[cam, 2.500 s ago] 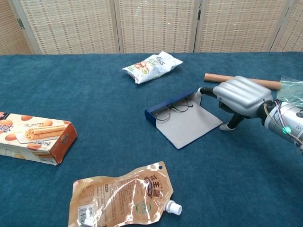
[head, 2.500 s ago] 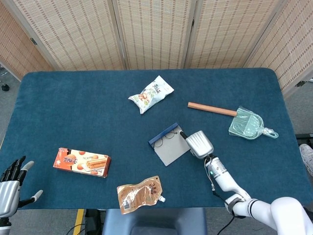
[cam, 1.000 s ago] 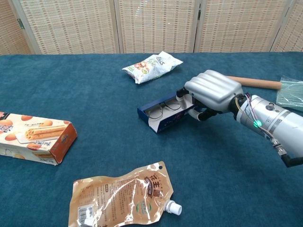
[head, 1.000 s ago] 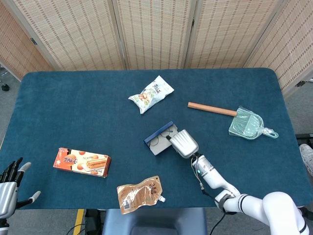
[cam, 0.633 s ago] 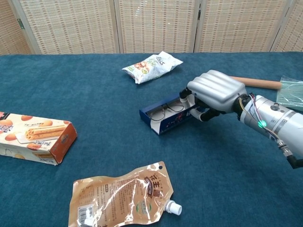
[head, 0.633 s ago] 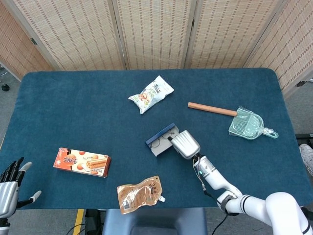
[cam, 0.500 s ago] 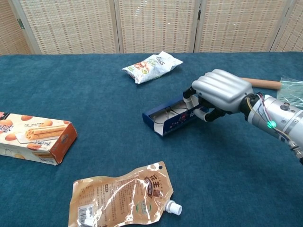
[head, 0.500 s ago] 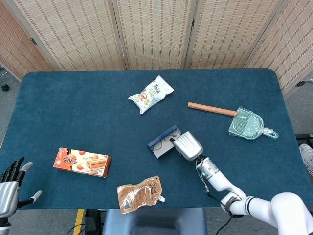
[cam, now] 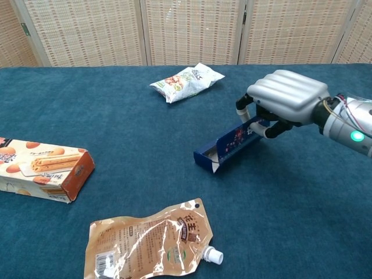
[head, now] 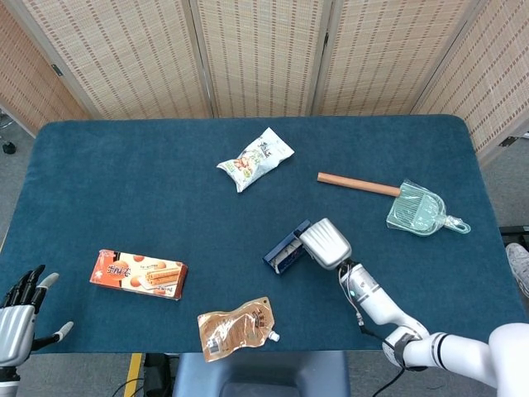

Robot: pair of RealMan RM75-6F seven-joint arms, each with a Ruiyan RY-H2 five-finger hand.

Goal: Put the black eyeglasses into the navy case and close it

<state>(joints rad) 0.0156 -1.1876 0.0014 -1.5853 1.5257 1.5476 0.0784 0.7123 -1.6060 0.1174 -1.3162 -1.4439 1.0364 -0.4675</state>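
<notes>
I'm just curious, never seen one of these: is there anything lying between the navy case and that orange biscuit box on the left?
No. Between the navy case and the biscuit box only bare blue tablecloth shows in the head view.

A big bench with a dark blue cloth top fills the room. Behind it stands a folding screen of woven tan panels. Grey floor shows at the left side.

worktop: dark blue cloth cover
far centre: snack bag
right: wooden stick, just beside clear green scoop
left front: orange biscuit box
front centre: brown spouted pouch
centre right: navy case, one end resting on cloth
</notes>
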